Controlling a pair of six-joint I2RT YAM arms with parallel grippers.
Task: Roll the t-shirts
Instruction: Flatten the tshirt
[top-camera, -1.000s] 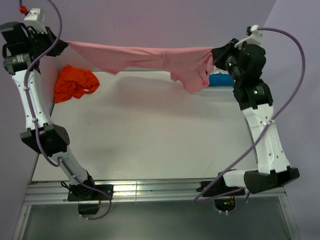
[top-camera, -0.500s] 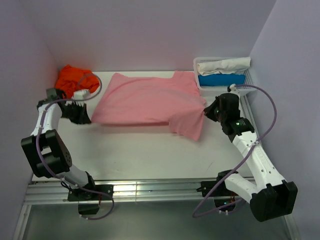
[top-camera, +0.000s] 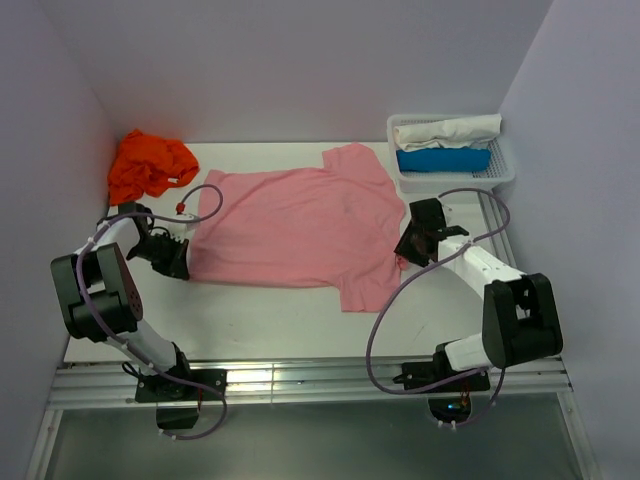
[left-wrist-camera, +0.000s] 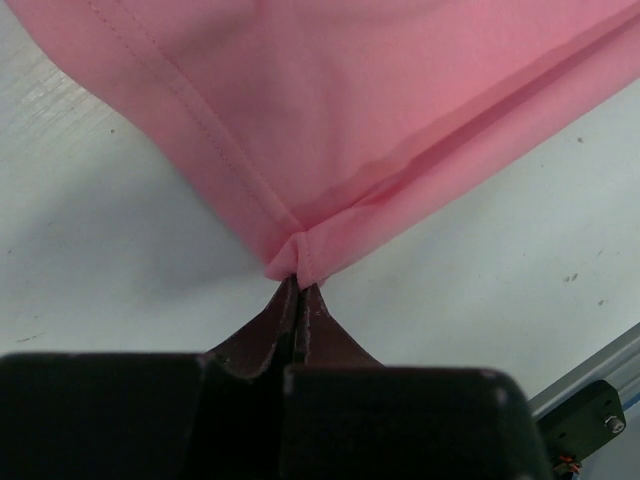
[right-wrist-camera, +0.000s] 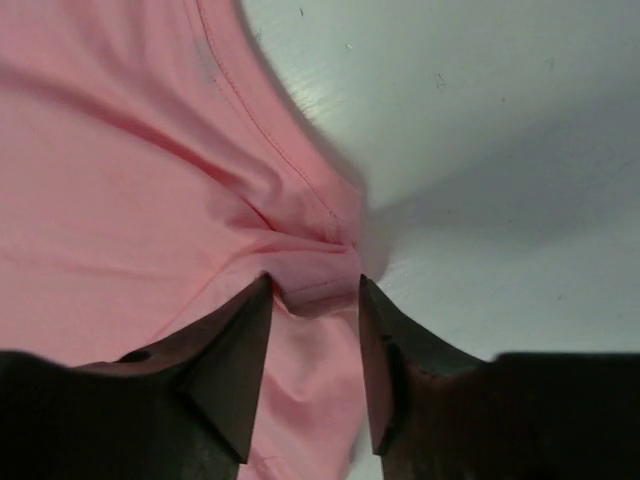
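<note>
The light pink t-shirt (top-camera: 300, 225) lies spread flat on the white table, neck end toward the right. My left gripper (top-camera: 183, 262) sits low at its near-left corner. In the left wrist view the left gripper (left-wrist-camera: 298, 283) is shut on a pinched fold of the pink t-shirt (left-wrist-camera: 400, 120). My right gripper (top-camera: 405, 255) rests at the shirt's right edge. In the right wrist view the right gripper (right-wrist-camera: 315, 280) stands open, and a bunched hem of the pink t-shirt (right-wrist-camera: 130, 180) lies loose between the fingers. The orange t-shirt (top-camera: 150, 165) is crumpled at the back left.
A white lattice basket (top-camera: 505, 172) at the back right holds a folded white cloth (top-camera: 445, 130) and a blue one (top-camera: 443, 160). Walls close in the table on the left, back and right. Bare table (top-camera: 260, 315) shows in front of the shirt.
Both arms brought the pink t-shirt down from a hanging stretch onto the table, where it now lies flat. The right gripper has opened and let go of its corner.
</note>
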